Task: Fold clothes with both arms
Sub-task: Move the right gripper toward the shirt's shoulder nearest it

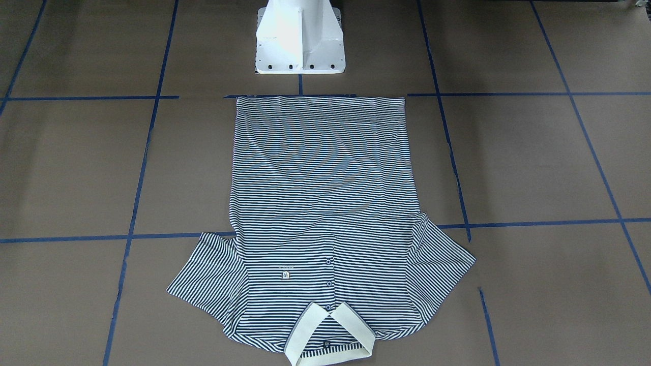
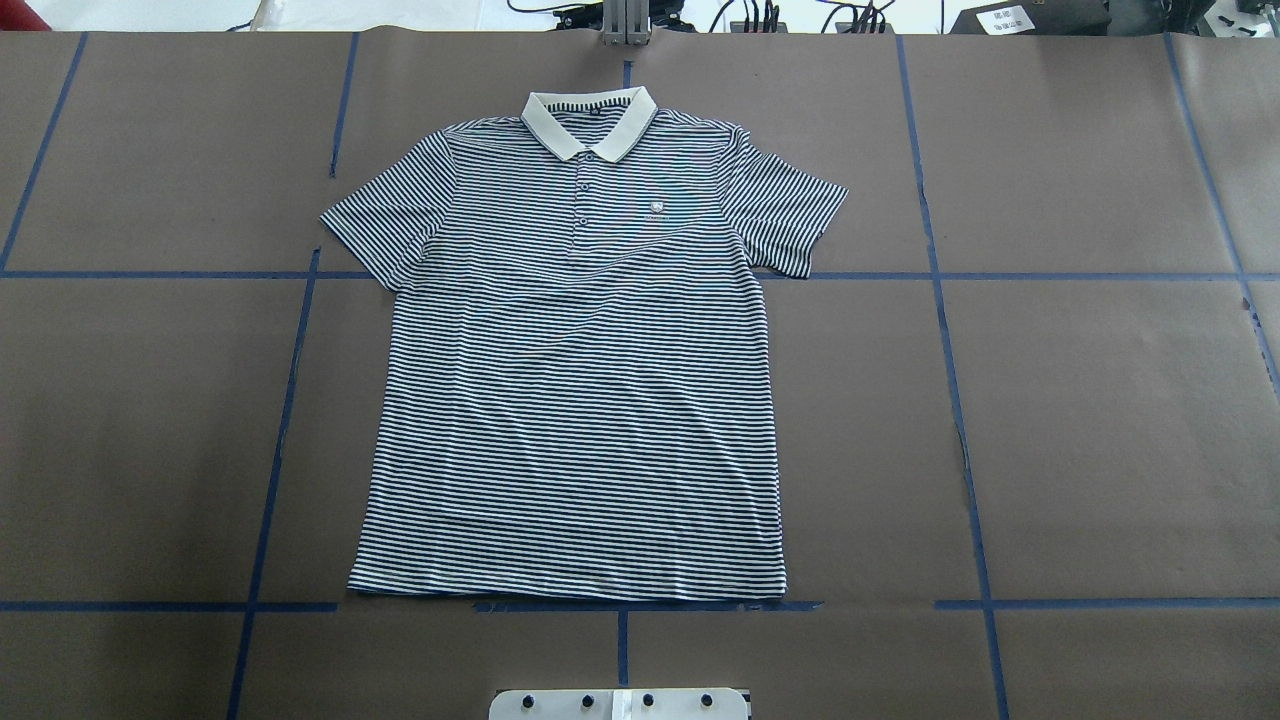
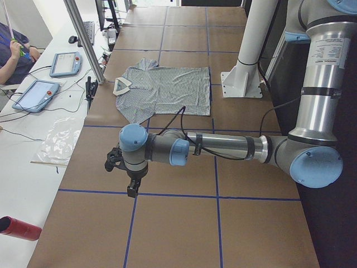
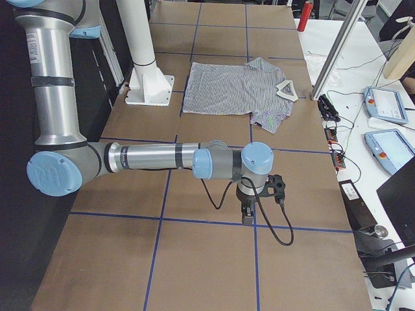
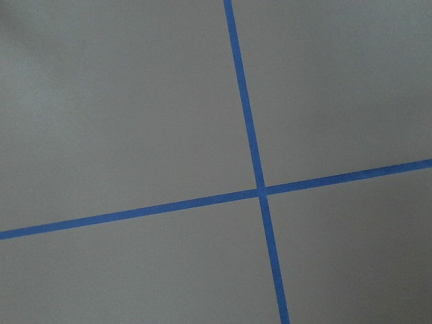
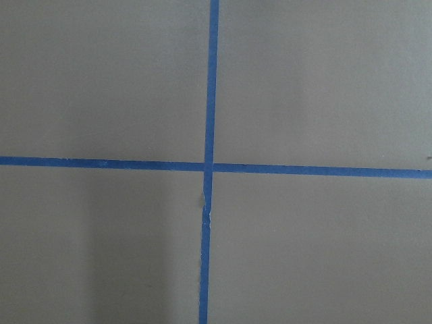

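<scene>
The striped polo shirt point(image 2: 570, 400) lies flat and face up in the middle of the brown table point(image 2: 1100, 420). Its sleeves are spread, the hem is just short of the white pedestal point(image 1: 300, 38), and the cream collar point(image 2: 588, 120) is at the far edge, away from the robot. Out wide, well apart from it, the left gripper point(image 3: 133, 191) hangs pointing down near a line of blue tape point(image 5: 246, 121) at one end of the table. The right gripper point(image 4: 247, 217) does the same at the other end, and neither touches the shirt, though I cannot tell from these side views how either pair of jaws stands.
</scene>
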### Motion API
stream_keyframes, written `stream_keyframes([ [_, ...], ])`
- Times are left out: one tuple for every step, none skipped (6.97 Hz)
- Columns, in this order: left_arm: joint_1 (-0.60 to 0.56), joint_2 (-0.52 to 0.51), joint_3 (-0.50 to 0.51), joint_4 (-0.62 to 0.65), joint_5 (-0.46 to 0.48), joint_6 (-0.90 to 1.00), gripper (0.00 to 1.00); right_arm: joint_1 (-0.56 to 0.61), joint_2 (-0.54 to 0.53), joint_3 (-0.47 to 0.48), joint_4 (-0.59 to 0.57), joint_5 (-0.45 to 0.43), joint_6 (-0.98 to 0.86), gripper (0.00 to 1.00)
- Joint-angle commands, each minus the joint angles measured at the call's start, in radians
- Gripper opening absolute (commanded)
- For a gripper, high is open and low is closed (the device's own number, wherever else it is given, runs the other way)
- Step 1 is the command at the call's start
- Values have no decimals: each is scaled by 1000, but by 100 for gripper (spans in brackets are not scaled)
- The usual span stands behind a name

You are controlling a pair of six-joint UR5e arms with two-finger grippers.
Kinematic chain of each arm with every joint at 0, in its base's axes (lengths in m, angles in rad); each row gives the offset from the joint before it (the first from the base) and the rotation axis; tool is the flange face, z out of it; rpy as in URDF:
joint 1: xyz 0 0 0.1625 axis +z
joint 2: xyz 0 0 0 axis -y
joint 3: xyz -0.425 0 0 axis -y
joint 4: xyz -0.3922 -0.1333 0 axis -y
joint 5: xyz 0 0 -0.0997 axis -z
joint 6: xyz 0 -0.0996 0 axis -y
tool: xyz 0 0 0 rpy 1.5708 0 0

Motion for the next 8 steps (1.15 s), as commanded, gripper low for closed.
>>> stream_keyframes([
  [0, 0, -9, 0, 3, 2, 100, -6, 3, 6, -3, 0, 3, 100],
  [0, 0, -52, 0, 9, 0, 100, -27, 8, 7, 10, 9, 1, 100],
  [6, -21, -93, -2, 9, 0, 100, -59, 12, 12, 49, 21, 15, 100],
  [12, -69, -89, -17, 0, 0, 100, -123, 61, -5, 133, 26, 61, 100],
  [75, -77, -88, -119, -5, 3, 100, -197, 127, -35, 169, 29, 110, 100],
  [153, -80, -69, -212, 9, -79, 100, -267, 218, -102, 269, 26, 223, 100],
  [193, -144, -49, -239, 24, -121, 100, -304, 364, -227, 318, 32, 429, 100],
  [193, -182, -28, -239, 18, -121, 100, -378, 477, -337, 418, 19, 479, 100],
])
